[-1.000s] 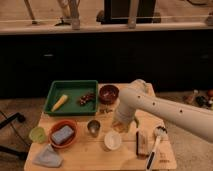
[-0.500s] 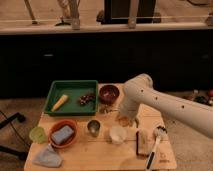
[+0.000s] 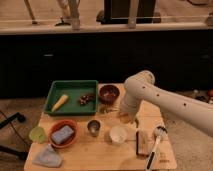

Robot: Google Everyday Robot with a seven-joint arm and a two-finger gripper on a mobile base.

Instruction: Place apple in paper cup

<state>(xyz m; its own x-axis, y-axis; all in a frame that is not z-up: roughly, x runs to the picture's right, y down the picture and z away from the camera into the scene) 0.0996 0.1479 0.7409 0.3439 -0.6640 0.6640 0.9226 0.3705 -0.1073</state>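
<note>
The paper cup (image 3: 118, 134) is short and white and is held by my gripper above the wooden table (image 3: 100, 155), right of the metal cup. My gripper (image 3: 125, 117) hangs at the end of the white arm (image 3: 150, 92), just behind and a little above the paper cup. A small orange-yellow patch at the gripper's tip looks like the apple (image 3: 123, 118); the arm hides most of it.
A green tray (image 3: 55, 90) holds a yellow corn-like piece (image 3: 60, 102) and dark bits. A dark red bowl (image 3: 108, 92) stands behind my gripper. Also here are a shiny metal cup (image 3: 93, 126), an orange bowl (image 3: 52, 134), a light-green cup (image 3: 37, 134), a cloth (image 3: 47, 156) and a brush (image 3: 156, 145).
The arm's elbow has risen and shifted slightly right. The gripper has drifted a little right and stays just behind the paper cup.
</note>
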